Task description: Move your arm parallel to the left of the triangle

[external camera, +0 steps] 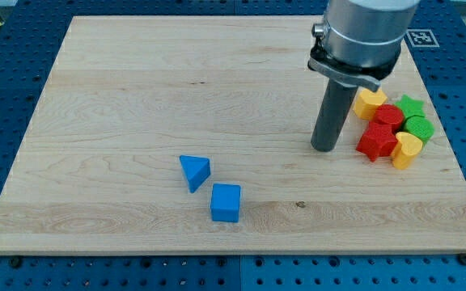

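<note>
A blue triangle (194, 171) lies on the wooden board (136, 97), below the middle and a little to the view's left. A blue cube (226, 202) sits just below and to the right of it, close but apart. My tip (324, 149) rests on the board well to the view's right of the triangle and slightly higher. The tip stands just left of a cluster of red, yellow and green blocks.
The cluster at the view's right holds a yellow block (370, 103), a red block (389, 115), a red star (377, 141), a green star (412, 106), a green block (418, 128) and a yellow heart (406, 149). The board's right edge runs close beside them.
</note>
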### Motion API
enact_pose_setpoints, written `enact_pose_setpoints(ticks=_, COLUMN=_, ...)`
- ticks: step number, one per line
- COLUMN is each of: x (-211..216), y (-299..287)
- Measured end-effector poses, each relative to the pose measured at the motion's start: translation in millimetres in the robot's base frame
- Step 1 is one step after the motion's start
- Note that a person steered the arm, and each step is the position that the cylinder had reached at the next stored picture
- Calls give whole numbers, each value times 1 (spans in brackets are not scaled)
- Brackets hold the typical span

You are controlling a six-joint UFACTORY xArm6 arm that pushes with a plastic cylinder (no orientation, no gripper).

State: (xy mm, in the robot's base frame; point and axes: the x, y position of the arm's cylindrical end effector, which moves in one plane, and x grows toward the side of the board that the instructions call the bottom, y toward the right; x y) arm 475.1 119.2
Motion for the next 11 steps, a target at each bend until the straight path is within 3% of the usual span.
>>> enact_pose_setpoints(ticks=1, x=-18, y=7)
enact_pose_setpoints(ticks=5, x=3, y=58)
enact_pose_setpoints(ticks=7, x=-69, y=-15)
enact_pose_setpoints(ticks=8, x=-82, y=-55)
enact_pose_setpoints(ticks=9, x=-82, y=-142)
enact_pose_setpoints(ticks=10, x=-58, y=-218)
enact_pose_setpoints(ticks=11, x=8, y=-259)
